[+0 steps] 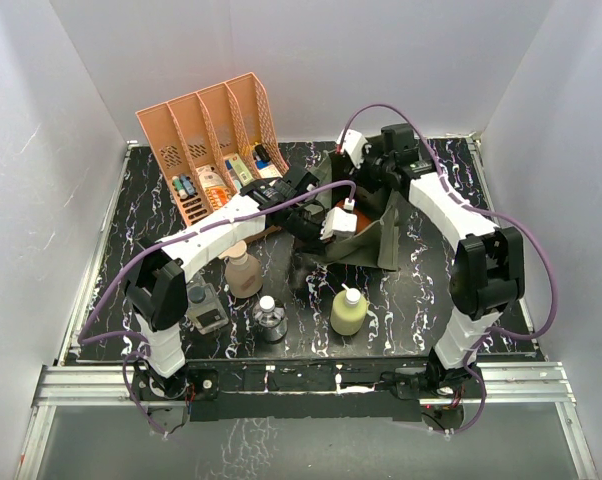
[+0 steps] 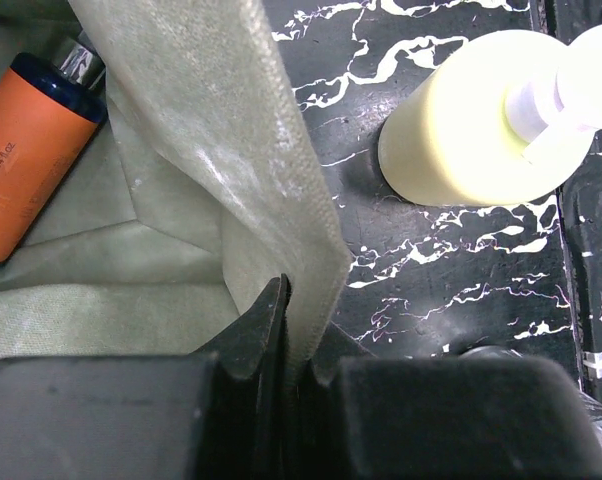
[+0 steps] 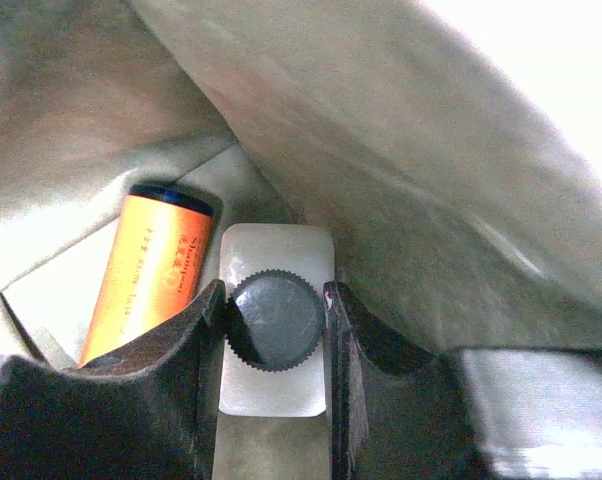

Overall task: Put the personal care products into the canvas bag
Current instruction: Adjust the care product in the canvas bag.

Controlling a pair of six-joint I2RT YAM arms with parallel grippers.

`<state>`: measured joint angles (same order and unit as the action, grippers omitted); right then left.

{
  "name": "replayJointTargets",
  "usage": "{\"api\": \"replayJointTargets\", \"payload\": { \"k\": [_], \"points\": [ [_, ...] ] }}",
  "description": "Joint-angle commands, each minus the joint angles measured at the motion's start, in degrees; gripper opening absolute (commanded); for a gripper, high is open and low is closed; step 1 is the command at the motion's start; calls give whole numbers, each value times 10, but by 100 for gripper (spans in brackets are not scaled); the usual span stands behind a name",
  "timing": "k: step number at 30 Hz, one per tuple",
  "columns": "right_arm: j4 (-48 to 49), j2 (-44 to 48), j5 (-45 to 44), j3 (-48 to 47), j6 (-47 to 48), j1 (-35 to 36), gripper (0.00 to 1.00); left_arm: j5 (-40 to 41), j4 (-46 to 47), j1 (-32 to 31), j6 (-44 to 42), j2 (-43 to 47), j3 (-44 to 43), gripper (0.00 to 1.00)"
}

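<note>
Two of six down, by my reading: the orange-and-blue pump bottle lies inside the canvas bag, which sits mid-table, and the white bottle with a dark ribbed cap is in there beside it but not yet let go. Four products stand outside on the black marbled table, in a loose row in front of the bag. They are the tan pump bottle, the clear twin pack, the small clear round bottle and the yellow white-capped bottle, which is nearest the bag's front wall.

My right gripper is down in the bag's mouth. Its fingers are parted only as wide as the white bottle's cap and pressed against it on both sides, so the bottle hangs in my grasp just beside the orange one. I cannot tell whether its base touches the bag's floor.

My left gripper is pinched tight on the bag's front fabric edge. The cloth is caught between the closed fingers, which I judge is holding the mouth open for the drop.
</note>
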<state>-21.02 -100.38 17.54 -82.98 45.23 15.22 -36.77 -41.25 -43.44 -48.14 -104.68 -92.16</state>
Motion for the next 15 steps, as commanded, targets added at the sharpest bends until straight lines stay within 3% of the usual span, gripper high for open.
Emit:
{"api": "replayJointTargets", "payload": {
  "k": [1,8,15],
  "points": [
    [-45,-14,29,-86,-13,-23,8,-30,-9,-5,5,5,3,3],
    [-102,-49,122,-159,-47,-41,8,-35,-10,-5,6,6,3,3],
    [-75,-52,199,-194,-85,-44,8,-39,-22,-5,5,1,-4,3]
  ]
}}
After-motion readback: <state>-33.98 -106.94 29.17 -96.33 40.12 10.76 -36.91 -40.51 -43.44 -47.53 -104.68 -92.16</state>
